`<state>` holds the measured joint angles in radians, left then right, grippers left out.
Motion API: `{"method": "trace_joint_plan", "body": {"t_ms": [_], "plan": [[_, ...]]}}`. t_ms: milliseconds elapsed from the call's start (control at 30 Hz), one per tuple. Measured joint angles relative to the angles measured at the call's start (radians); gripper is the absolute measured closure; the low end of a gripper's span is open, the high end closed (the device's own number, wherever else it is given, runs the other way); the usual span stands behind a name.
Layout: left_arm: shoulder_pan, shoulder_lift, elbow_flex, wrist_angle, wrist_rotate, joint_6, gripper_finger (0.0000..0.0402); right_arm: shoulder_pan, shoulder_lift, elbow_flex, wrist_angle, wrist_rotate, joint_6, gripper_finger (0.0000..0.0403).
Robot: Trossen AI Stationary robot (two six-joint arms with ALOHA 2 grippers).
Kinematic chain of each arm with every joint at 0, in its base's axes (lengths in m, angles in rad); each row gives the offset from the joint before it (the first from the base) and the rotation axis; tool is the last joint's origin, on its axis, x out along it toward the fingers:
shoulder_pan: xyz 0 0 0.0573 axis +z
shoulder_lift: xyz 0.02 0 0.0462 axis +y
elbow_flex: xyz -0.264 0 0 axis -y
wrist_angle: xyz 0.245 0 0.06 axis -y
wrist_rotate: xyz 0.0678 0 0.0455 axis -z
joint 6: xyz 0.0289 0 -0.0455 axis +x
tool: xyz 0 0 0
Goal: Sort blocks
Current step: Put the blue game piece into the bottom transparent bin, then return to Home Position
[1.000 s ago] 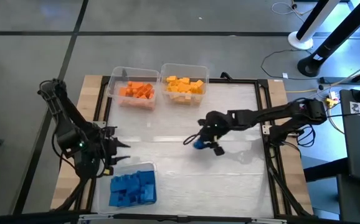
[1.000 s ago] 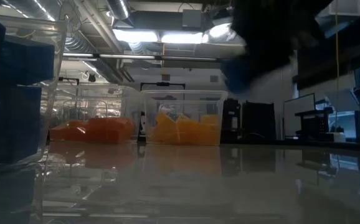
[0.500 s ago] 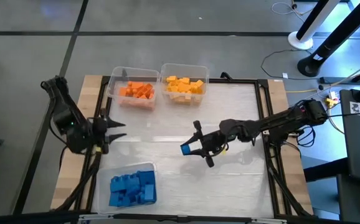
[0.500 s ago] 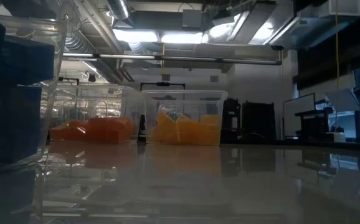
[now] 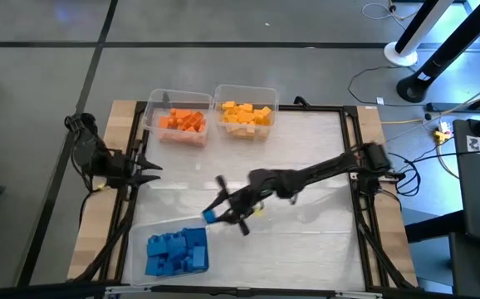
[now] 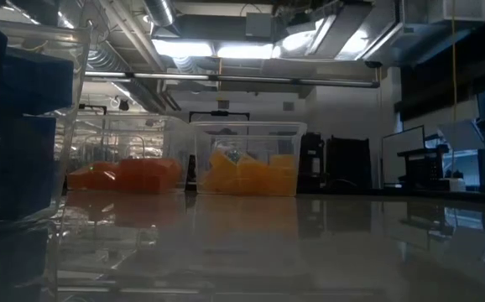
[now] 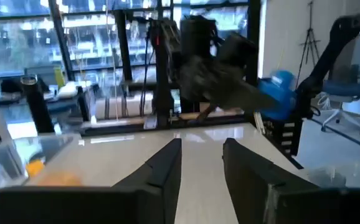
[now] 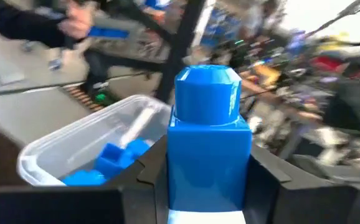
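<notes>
Reaching over the bench (image 5: 306,149), the right gripper (image 5: 223,214) clamps its fingers on a blue brick (image 8: 208,140); left gripper (image 5: 144,166) fingers apart.

The right pincer (image 8: 208,186) is gripping a blue block (image 8: 208,143) between its two dark fingers (image 8: 270,186), stud end pointing away from the wrist. Beyond the block, a clear bin (image 8: 74,149) is holding more blue blocks (image 8: 108,163).
</notes>
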<state>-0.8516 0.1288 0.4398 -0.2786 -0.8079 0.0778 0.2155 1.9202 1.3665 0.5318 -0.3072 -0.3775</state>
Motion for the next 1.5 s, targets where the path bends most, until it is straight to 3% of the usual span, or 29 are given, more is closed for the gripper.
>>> {"method": "trace_joint_plan", "body": {"t_ms": [167,267,400,533,733,1033,1267,1500], "plan": [[0.011,-0.127,-0.026,-0.050,0.022,0.047,0.0314,0.016,0.167,0.280,-0.260,-0.017,-0.049,0.0267],[0.015,-0.122,-0.027,-0.094,0.023,0.056,0.0326,0.029,0.242,0.401,-0.387,-0.018,-0.055,0.0267],[0.016,-0.124,-0.027,-0.126,0.014,0.059,0.0340,0.041,0.303,0.503,-0.426,-0.017,-0.055,0.0266],[0.017,-0.124,-0.027,-0.130,0.000,0.062,0.0353,0.056,0.314,0.513,-0.433,0.003,-0.050,0.0251],[0.017,-0.124,-0.027,-0.132,-0.001,0.061,0.0369,0.082,0.314,0.512,-0.453,0.148,-0.049,0.0214],[0.017,-0.124,-0.027,-0.138,-0.003,0.057,0.0375,0.086,0.311,0.512,-0.469,0.158,-0.041,0.0171],[0.017,-0.124,-0.026,-0.122,-0.143,0.059,0.0373,0.055,0.194,0.511,-0.698,0.127,-0.040,0.0170],[0.017,-0.124,-0.108,-0.050,-0.097,-0.010,0.0373,0.003,0.006,0.511,-0.983,0.112,-0.079,0.0171]]}}
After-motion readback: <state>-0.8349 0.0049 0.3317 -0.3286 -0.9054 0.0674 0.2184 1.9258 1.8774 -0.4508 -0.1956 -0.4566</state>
